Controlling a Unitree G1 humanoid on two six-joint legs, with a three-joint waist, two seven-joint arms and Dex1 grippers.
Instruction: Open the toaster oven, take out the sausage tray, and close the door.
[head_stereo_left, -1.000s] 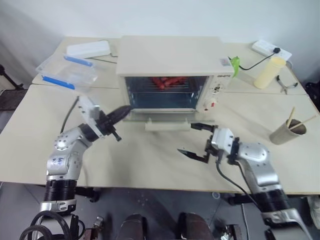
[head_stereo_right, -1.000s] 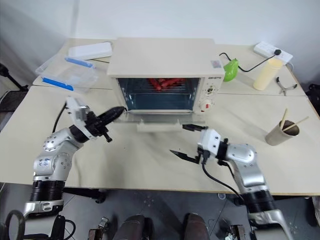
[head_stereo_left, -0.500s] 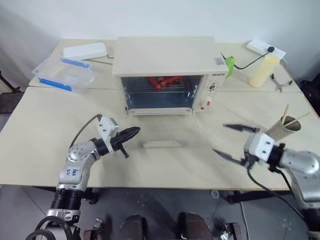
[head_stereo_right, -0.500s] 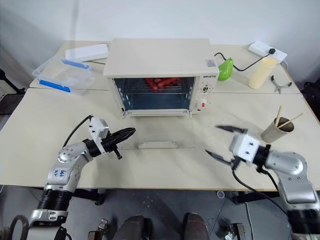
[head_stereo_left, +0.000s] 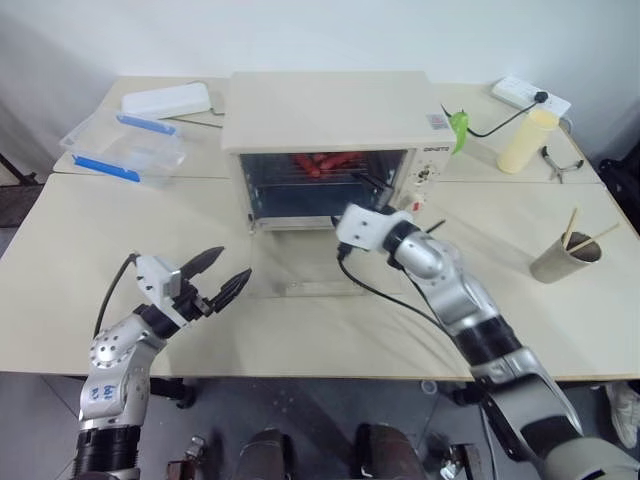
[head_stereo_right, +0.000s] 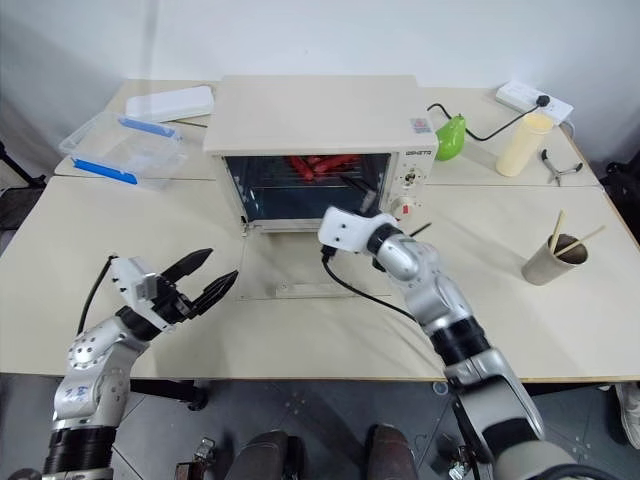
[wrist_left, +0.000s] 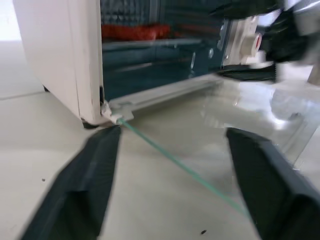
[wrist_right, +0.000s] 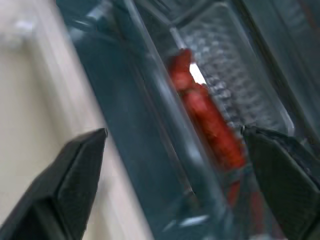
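Observation:
The cream toaster oven stands at the middle back of the table. Its glass door lies folded down flat, the bar handle towards me. Red sausages lie on the sausage tray, which sits on the rack inside. My right gripper is open at the oven's mouth, its fingers wide apart with the sausages ahead between them. My left gripper is open and empty, hanging left of the door's front corner and apart from it.
A clear plastic box with blue clips and a white lid sit at the back left. On the right are a paper cup with sticks, a cream bottle, pliers and a power strip.
The door went from partly lowered to flat on the table. My left gripper opened and drew back to the left. My right arm swung in from the right to the oven's mouth.

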